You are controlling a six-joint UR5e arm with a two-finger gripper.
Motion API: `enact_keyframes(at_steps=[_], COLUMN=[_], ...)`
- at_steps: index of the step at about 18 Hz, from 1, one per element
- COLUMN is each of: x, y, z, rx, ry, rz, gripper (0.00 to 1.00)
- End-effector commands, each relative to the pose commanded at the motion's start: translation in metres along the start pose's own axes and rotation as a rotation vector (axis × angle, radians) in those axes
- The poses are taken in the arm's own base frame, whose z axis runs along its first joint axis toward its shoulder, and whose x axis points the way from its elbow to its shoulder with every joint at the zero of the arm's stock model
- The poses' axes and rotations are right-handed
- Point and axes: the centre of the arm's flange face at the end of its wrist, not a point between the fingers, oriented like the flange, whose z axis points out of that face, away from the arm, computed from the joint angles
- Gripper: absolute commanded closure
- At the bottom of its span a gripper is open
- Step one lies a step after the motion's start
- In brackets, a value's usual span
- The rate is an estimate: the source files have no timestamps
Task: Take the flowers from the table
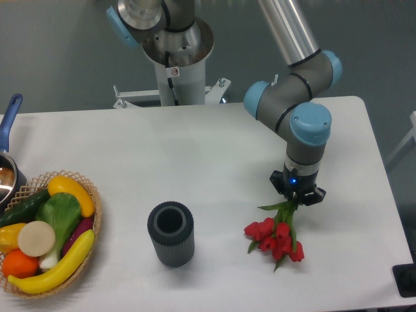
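Note:
The flowers, a small bunch of red tulips with thin green stems and leaves, are at the front right of the white table. The red heads point toward the front edge and the stems run up and back. My gripper points straight down over the stem end. It looks shut on the stems, which disappear between its black fingers. The fingertips are mostly hidden by the wrist. I cannot tell whether the tulip heads rest on the table or hang just above it.
A grey ribbed cylinder stands upright left of the flowers. A wicker basket of fruit and vegetables sits at the front left. A pot with a blue handle is at the left edge. The arm's base stands behind the table.

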Motion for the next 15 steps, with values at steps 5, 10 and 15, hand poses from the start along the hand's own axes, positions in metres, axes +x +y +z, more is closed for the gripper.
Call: enact_keyframes(at_steps=[5,10,15], x=[-0.024,-0.045,-0.055], y=[0.004,-0.006,-0.01], z=[-0.042,-0.072,-0.088], rx=[0.004,-0.01,-0.026], ry=[-0.033,0.011,0.057], rz=[-0.021,-0.009,-0.014], gripper=[1.0,1.0,1.0])
